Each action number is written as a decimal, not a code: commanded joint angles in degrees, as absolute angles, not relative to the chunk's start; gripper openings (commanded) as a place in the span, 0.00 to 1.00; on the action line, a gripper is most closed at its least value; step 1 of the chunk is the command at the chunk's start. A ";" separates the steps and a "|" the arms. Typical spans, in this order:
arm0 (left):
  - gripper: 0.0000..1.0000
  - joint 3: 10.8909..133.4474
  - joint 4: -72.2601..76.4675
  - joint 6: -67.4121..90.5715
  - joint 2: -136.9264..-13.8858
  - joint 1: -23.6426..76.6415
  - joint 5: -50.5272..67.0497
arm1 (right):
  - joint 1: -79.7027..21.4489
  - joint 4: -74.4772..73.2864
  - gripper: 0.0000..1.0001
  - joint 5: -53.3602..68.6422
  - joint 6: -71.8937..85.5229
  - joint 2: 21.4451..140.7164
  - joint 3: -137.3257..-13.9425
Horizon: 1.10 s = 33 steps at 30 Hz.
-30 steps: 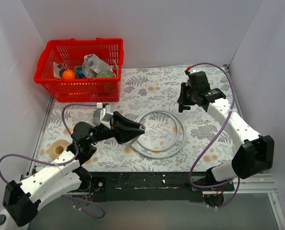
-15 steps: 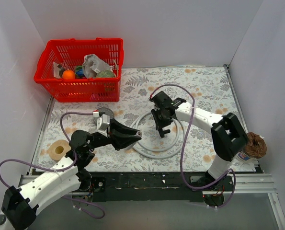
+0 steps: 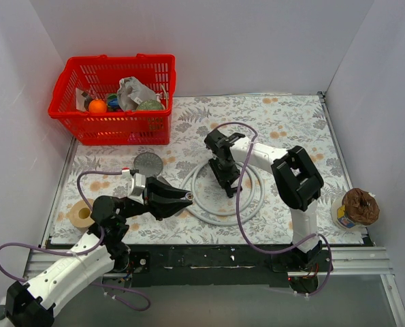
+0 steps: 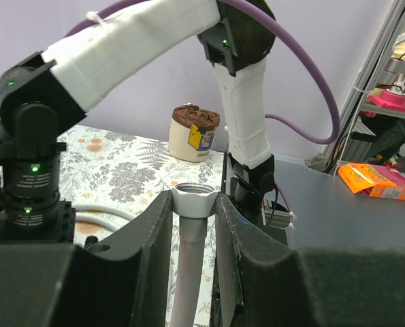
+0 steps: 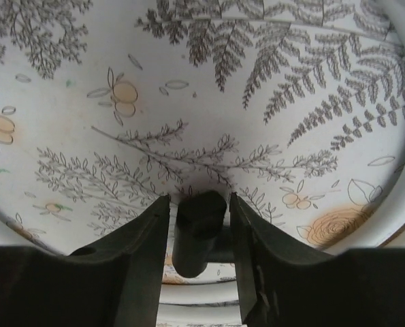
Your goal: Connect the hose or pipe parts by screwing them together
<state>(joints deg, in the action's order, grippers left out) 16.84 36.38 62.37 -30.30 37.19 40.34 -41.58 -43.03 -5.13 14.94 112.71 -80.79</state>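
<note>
Top view: left gripper (image 3: 178, 198) is clamped on the collar at the end of the slim handle of the shower head (image 3: 147, 163), at the near left of the floral mat (image 3: 290, 122). Round face points far-left, toward the red basket (image 3: 114, 126) in the far left corner. The handle runs right and slightly near, open end facing up.

Left wrist view confirms the grip: both fingers pressed against the collar itself, at the handle's top end. The collar's open mouth is tipped toward the camera. Nothing is mated to it.

Hose lies coiled flat mid-mat, a couple of loops, just right of the shower head's open end and apart from it.

Right arm is folded in over the coil, right gripper (image 3: 227, 187) pointing down inside the loop's far-left part, low over the mat.

Right wrist view: fingers (image 5: 144, 259) partly spread, mat pattern right below. A dark stub (image 5: 199, 221) sits between them, in shadow; can't tell what it is or whether the pads touch it. Pale hose arcs show along the near and right edges.

Also on the table: tape roll (image 3: 79, 215) near the left edge, brown-topped cup (image 3: 355, 208) at the near right. Basket holds mixed small items.
</note>
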 commanded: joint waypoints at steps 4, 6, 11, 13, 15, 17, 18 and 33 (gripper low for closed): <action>0.00 16.43 37.36 59.77 -28.74 36.65 41.48 | -40.52 -56.07 0.62 -5.80 13.27 119.79 -92.10; 0.00 16.52 36.57 59.24 -28.39 36.74 41.57 | -40.08 -57.38 0.71 -5.10 13.10 120.67 -93.59; 0.00 16.35 36.30 58.71 -27.95 36.74 41.40 | -37.71 -61.00 0.72 -2.99 12.22 124.54 -96.85; 0.00 16.35 36.39 58.54 -28.21 36.65 41.66 | -36.13 -61.00 0.68 -0.62 12.22 126.11 -97.47; 0.00 16.70 36.12 58.10 -28.30 36.65 41.66 | -35.07 -61.52 0.65 -0.44 12.04 127.43 -98.00; 0.00 17.05 35.60 57.05 -28.39 36.65 41.84 | -34.63 -61.35 0.62 1.47 11.95 128.84 -98.26; 0.00 17.31 35.33 56.61 -28.48 36.65 41.92 | -34.37 -61.26 0.61 2.10 11.87 129.20 -98.26; 0.00 17.49 35.86 53.97 -28.92 36.04 43.15 | -32.35 -62.14 0.60 4.66 11.86 131.75 -94.57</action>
